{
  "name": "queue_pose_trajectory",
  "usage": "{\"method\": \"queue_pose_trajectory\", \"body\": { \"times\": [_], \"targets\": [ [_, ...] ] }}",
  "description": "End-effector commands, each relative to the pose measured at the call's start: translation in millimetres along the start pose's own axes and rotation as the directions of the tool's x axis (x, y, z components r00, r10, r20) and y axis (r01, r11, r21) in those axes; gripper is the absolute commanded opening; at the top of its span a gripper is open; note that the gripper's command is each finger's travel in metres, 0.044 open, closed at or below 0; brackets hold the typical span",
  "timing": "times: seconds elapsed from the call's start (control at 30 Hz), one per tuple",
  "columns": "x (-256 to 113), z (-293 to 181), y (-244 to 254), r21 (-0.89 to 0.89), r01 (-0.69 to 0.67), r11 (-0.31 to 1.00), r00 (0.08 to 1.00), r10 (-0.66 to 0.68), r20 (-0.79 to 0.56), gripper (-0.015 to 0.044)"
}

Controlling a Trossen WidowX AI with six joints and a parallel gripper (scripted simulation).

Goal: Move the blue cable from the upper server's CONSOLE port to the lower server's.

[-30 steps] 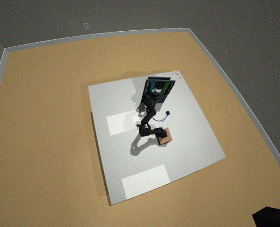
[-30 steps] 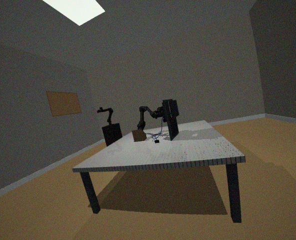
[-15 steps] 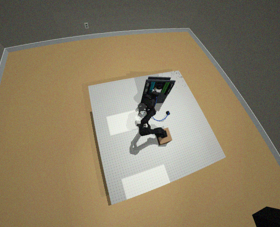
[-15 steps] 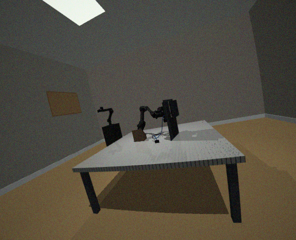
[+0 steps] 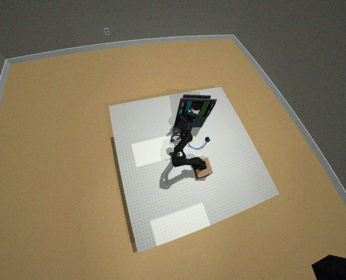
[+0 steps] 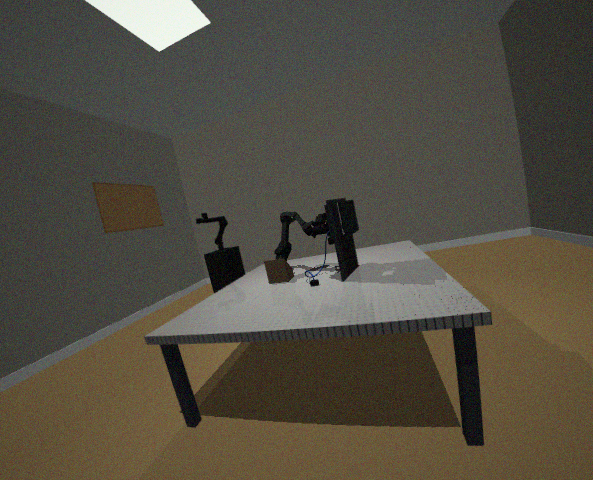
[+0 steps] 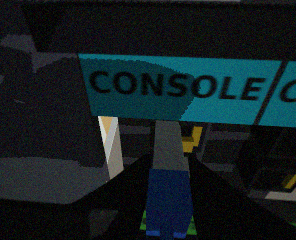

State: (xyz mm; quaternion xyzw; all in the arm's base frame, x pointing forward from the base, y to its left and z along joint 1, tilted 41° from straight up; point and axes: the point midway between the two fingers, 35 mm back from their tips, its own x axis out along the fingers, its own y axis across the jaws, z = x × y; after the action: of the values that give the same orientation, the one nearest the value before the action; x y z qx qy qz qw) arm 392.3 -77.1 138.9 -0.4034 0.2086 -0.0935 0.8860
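Observation:
In the wrist view my gripper (image 7: 168, 162) is shut on the blue plug (image 7: 169, 197), one black finger on each side. The plug's grey front part points up the view, its tip overlapping the lower edge of the teal CONSOLE label (image 7: 138, 109). A dark port with yellow inside shows partly behind the tip; I cannot tell how far the plug is in, or which server this is. The black rack (image 5: 201, 121) (image 6: 346, 255) holds the servers; the arm reaches its front. The blue cable (image 5: 197, 148) (image 6: 325, 251) hangs down from there in a curve.
The cable runs to a small black block (image 5: 207, 139) (image 6: 314, 282) on the white table (image 5: 242, 168) (image 6: 296, 310). The arm's base stands on a brown box (image 5: 207, 171) (image 6: 277, 272). More dark ports (image 7: 283, 177) lie right of the plug in the wrist view.

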Motion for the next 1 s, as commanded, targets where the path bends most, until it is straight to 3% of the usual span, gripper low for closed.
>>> {"method": "queue_pose_trajectory", "body": {
  "times": [0.0,0.97],
  "targets": [
    [1.7,0.3,-1.1,0.005,0.007,1.0,1.0,-0.007,-0.003,0.0],
    [9.5,3.0,-1.0,0.005,0.009,1.0,1.0,-0.009,-0.003,0.0]
  ]
}}
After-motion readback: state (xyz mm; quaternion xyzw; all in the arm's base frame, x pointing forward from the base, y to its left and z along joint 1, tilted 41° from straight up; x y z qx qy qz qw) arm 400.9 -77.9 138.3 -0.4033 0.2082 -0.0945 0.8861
